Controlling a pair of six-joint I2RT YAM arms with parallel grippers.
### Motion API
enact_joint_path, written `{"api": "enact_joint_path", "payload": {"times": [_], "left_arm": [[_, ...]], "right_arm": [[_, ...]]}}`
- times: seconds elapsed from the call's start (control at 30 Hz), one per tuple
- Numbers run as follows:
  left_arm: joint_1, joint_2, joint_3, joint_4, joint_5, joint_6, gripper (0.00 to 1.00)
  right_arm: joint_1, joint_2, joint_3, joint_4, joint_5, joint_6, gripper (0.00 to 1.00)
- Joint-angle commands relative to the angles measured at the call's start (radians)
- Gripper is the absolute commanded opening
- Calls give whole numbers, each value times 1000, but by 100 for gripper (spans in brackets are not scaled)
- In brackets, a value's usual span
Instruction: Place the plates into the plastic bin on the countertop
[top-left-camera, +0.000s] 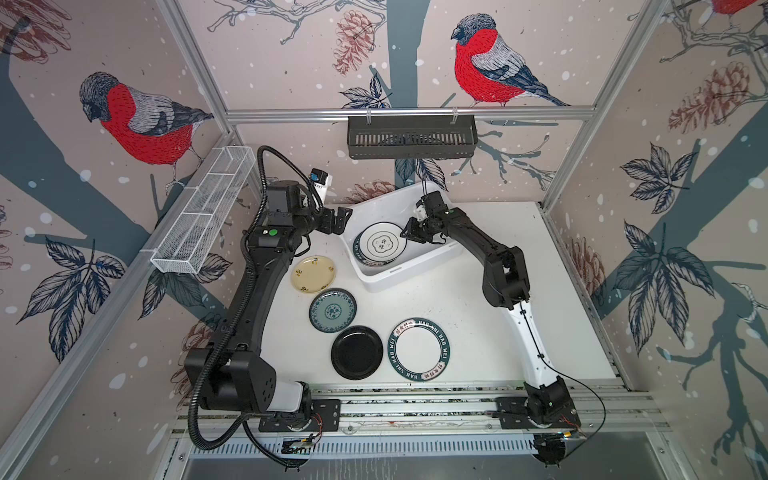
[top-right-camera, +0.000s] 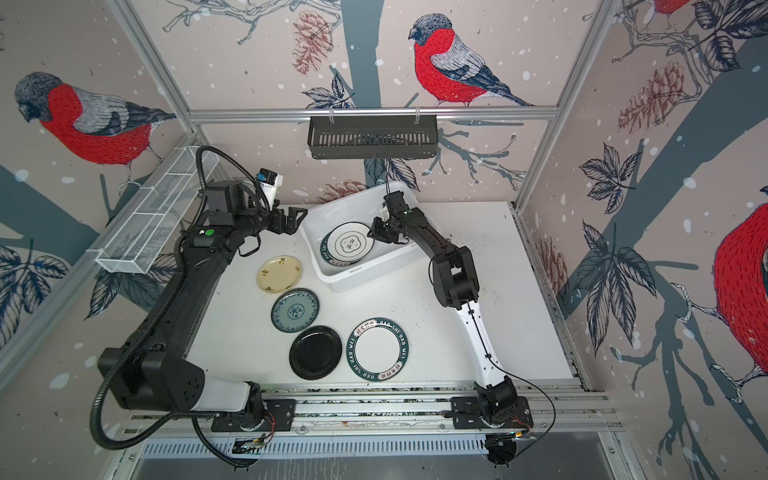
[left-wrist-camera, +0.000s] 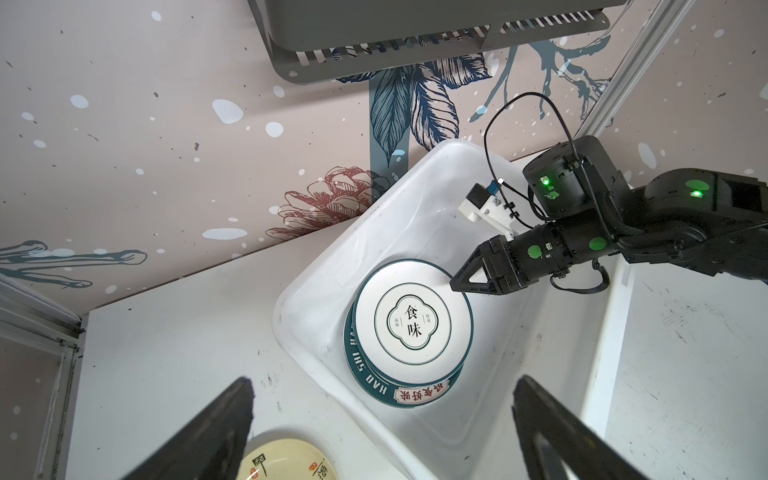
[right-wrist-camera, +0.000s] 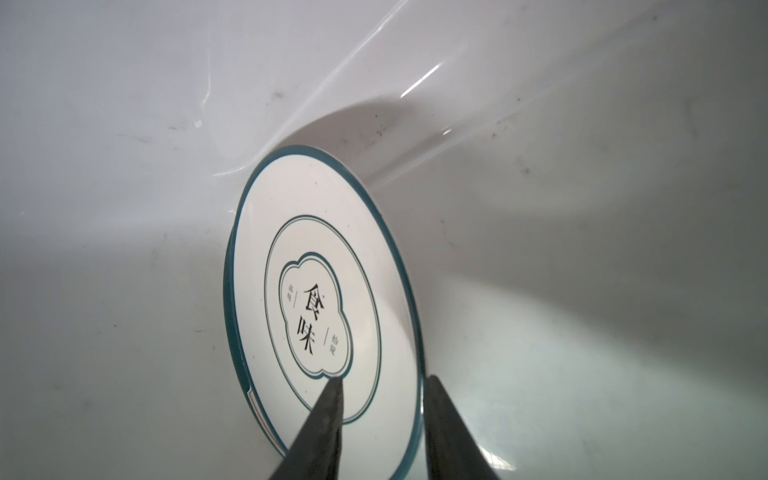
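Note:
The white plastic bin (top-left-camera: 400, 277) stands at an angle at the back of the countertop (top-left-camera: 478, 332). In it a white emblem plate (left-wrist-camera: 411, 320) lies on a green lettered-rim plate (left-wrist-camera: 374, 382). My right gripper (right-wrist-camera: 384, 380) reaches into the bin, jaws parted, one finger over the emblem plate (right-wrist-camera: 316, 291) and one just outside its rim. My left gripper (top-left-camera: 338, 220) hangs wide open and empty beside the bin's left corner. On the countertop lie a pale yellow plate (top-left-camera: 312, 274), a teal floral plate (top-left-camera: 332, 310), a black plate (top-left-camera: 356, 352) and a second lettered-rim plate (top-left-camera: 419, 349).
A black slotted basket (top-left-camera: 411, 137) hangs on the back rail above the bin. A white wire-mesh basket (top-left-camera: 203, 216) runs along the left wall. Aluminium rails (top-left-camera: 415, 405) with both arm bases edge the front.

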Motion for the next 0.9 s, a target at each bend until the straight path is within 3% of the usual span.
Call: {"api": "enact_joint_path", "payload": {"times": [0.0,0.87], "left_arm": [[5,-8,-6,28,21,1,97],[7,-4,-17,35,43,-1,96]], "right_arm": [[7,11,22,-18,1,-17,35],[22,31,39,-49,-47,-24,35]]}}
